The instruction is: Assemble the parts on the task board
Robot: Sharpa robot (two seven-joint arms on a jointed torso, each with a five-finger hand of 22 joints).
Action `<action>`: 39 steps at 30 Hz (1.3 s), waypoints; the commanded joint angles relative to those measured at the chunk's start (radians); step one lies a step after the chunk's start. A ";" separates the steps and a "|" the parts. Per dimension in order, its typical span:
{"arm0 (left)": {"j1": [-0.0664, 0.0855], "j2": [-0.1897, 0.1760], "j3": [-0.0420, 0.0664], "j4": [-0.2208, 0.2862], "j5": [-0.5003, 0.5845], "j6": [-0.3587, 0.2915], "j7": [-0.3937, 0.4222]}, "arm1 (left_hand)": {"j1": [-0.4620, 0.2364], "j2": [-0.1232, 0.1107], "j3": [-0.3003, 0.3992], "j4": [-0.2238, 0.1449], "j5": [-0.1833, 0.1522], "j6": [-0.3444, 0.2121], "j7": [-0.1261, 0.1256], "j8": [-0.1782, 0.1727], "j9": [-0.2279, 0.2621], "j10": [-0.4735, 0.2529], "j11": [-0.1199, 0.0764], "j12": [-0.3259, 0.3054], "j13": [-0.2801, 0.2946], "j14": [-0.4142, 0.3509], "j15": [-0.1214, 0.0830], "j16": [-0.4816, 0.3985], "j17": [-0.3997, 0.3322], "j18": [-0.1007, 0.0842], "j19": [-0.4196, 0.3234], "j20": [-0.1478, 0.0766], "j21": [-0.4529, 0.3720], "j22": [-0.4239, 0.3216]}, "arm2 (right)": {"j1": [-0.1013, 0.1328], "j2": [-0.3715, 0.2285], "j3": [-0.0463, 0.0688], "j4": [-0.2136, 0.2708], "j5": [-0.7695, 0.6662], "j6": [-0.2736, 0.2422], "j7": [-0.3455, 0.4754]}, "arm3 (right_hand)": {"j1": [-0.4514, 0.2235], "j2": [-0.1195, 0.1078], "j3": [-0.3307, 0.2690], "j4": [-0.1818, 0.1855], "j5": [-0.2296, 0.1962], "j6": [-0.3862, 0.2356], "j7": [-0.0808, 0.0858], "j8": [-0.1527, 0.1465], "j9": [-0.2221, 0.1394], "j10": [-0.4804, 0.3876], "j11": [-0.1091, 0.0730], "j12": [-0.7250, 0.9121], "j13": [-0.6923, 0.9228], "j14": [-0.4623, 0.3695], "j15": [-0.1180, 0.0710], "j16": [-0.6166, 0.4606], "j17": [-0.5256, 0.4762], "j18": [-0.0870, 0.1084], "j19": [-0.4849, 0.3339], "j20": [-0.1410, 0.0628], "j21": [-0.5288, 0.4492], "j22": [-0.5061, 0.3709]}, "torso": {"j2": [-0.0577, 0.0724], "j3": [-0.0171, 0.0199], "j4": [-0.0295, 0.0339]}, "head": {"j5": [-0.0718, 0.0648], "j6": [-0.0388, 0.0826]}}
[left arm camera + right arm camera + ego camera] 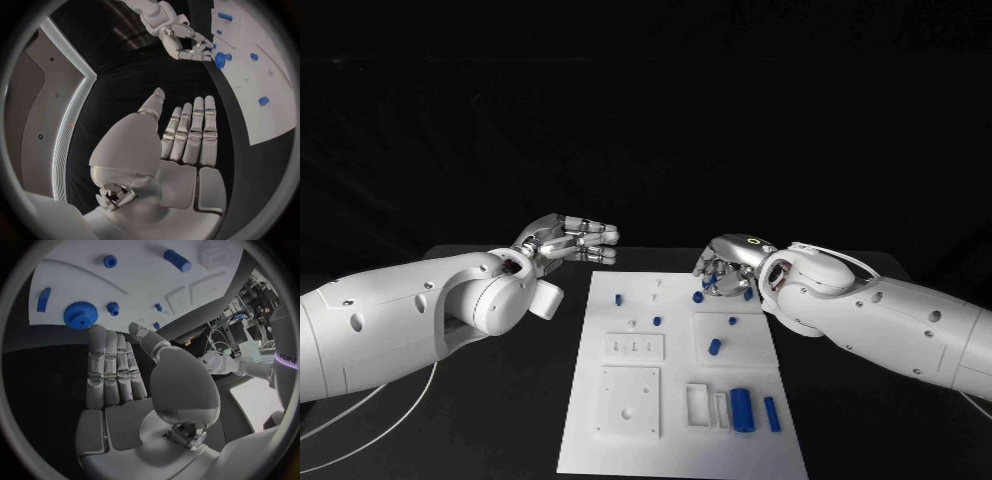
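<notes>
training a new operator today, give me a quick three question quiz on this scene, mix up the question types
1. True or false: the silver left hand holds a small blue part.
2. Multiple choice: where does the large round blue toothed gear lie? A) on the white rectangular task board, near the right hand; B) on the black table, off the board; C) in the left hand.
3. Fill in: both hands hold ____.

Key: 1 false; 2 A; 3 nothing, fingers straight and apart from any part.
</notes>
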 commanded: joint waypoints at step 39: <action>0.004 -0.001 0.001 0.010 -0.040 0.042 -0.022 | -0.007 -0.003 0.003 0.009 -0.012 -0.012 0.000 0.003 0.000 -0.012 0.001 0.003 0.001 -0.010 -0.001 -0.006 0.001 -0.002 -0.007 0.002 -0.003 -0.002 | -0.011 0.018 -0.003 0.012 -0.178 0.028 -0.072 | -0.016 0.006 -0.040 0.025 0.100 -0.010 -0.026 -0.004 -0.021 -0.230 0.047 -0.068 -0.029 0.301 -0.001 0.201 0.639 0.046 0.266 0.007 0.041 0.198 | 0.018 -0.0032 0.0049 | -0.003 -0.013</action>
